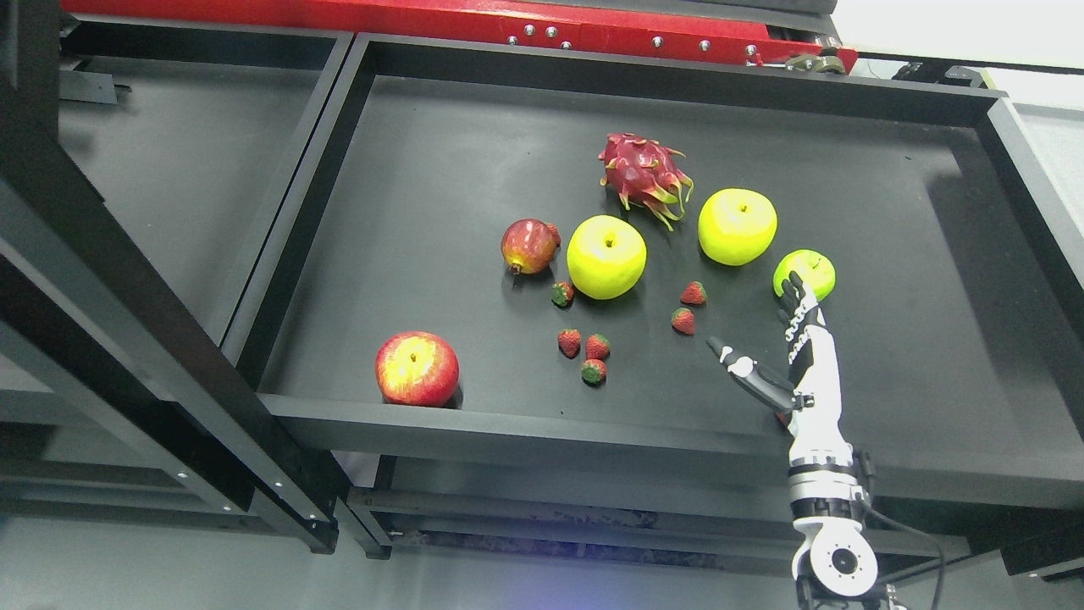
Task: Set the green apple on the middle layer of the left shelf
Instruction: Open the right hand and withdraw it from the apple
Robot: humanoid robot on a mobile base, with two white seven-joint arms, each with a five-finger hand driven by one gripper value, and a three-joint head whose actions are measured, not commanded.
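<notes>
Our right hand (783, 339) reaches over the tray's front edge (508, 428), fingers spread, holding nothing, fingertips just touching the green apple (809, 269) toward the tray's right edge. We centre the palm on it before closing.

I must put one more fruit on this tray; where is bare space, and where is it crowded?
Bare: the tray's far left, behind the red apple, and its right side past the green apple. Crowded: the middle, around the strawberries and the robot hand.
</notes>
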